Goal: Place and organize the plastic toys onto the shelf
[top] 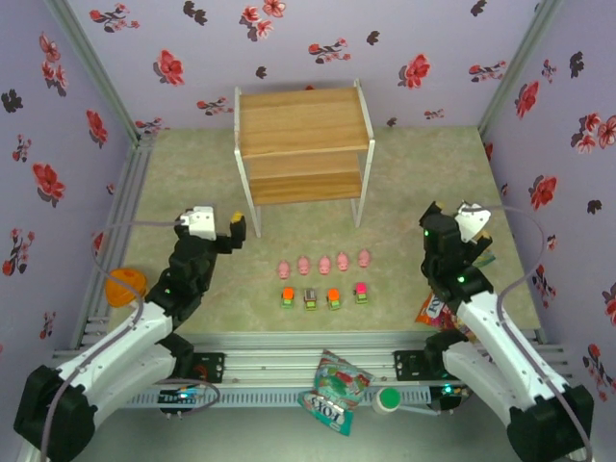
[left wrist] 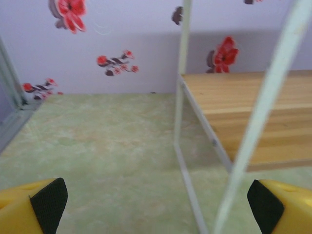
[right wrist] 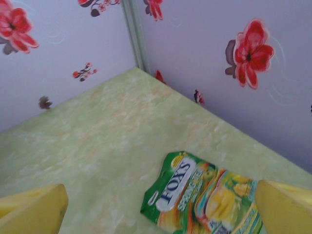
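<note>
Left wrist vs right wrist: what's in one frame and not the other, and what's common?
Left wrist, not right: the shelf, wooden board and white legs, close ahead of the left gripper. Right wrist, not left: a green snack bag flat on the mat, ahead of the right gripper. Both: green mat, purple floral wall, yellow fingers spread wide, nothing held.

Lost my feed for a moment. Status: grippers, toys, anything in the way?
Both open, empty: left gripper facing the shelf, right gripper over a candy bag. Pigs and blocks in two rows, none shelved. Nothing between them and shelf.
</note>
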You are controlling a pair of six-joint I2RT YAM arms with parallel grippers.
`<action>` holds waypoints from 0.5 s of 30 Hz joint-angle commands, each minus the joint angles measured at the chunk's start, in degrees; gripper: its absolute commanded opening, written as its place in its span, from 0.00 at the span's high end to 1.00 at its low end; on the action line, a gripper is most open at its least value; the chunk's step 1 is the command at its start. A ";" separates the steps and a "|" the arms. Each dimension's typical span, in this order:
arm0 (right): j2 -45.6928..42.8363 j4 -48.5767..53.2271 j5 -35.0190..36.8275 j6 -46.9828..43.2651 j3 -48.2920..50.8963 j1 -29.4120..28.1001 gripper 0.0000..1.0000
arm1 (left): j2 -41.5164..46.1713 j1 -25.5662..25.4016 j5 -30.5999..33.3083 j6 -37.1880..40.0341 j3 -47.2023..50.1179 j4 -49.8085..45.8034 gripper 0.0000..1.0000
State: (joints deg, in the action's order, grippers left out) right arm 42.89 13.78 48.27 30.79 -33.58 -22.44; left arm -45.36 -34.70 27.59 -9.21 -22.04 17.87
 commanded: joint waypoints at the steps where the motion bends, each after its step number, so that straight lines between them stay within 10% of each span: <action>1: -1.86 12.48 3.73 7.79 -0.71 -5.23 0.01 | 1.61 -3.45 2.62 -4.94 -1.77 -9.85 0.00; 15: 11.49 37.42 14.52 33.86 -8.49 -44.12 0.01 | 10.37 -12.81 4.20 -14.18 -0.59 -27.29 0.00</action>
State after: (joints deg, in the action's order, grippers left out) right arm 52.03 42.09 57.95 54.04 -39.70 -61.58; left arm -37.04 -46.89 29.85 -18.41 -22.26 -2.83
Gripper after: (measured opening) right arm 0.993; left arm 0.997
